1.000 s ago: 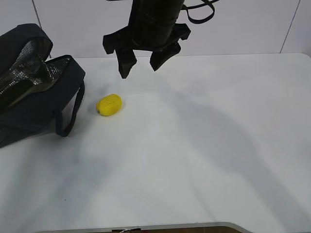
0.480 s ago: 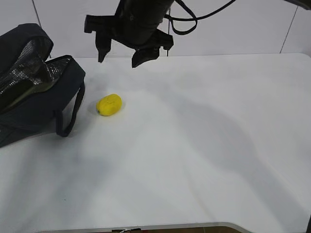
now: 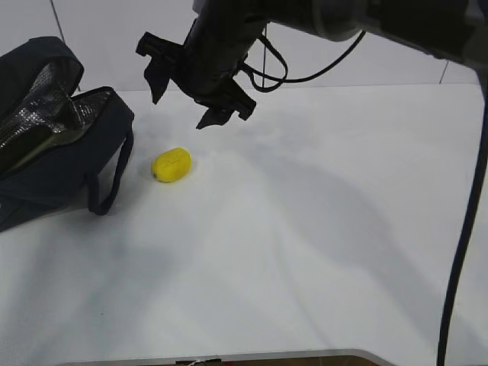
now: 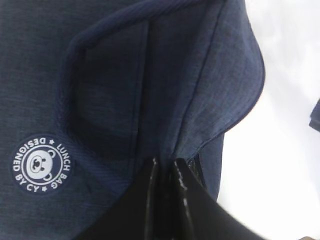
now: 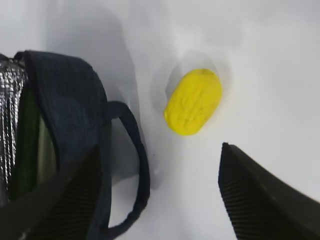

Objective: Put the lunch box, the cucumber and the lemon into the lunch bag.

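The navy lunch bag (image 3: 53, 156) lies at the table's left, its top open and foil lining showing. The yellow lemon (image 3: 171, 164) lies on the table just right of the bag's loop handle (image 3: 110, 183). My right gripper (image 3: 183, 103) hangs open and empty above and behind the lemon. In the right wrist view the lemon (image 5: 194, 101) sits ahead of the open right gripper (image 5: 175, 200), beside the bag (image 5: 70, 125). A dark green shape (image 5: 27, 145) shows inside the bag; I cannot tell whether it is the cucumber. The lunch box is hidden. My left gripper (image 4: 165, 172) is shut on the bag's fabric (image 4: 125, 75).
The white table (image 3: 320, 229) stretches to the right and front of the lemon. A white wall stands behind. A black cable (image 3: 461, 229) from the right arm hangs down the right edge of the exterior view.
My right gripper has moved left and tilted, now pointing down toward the lemon. The lemon and the bag have not moved.
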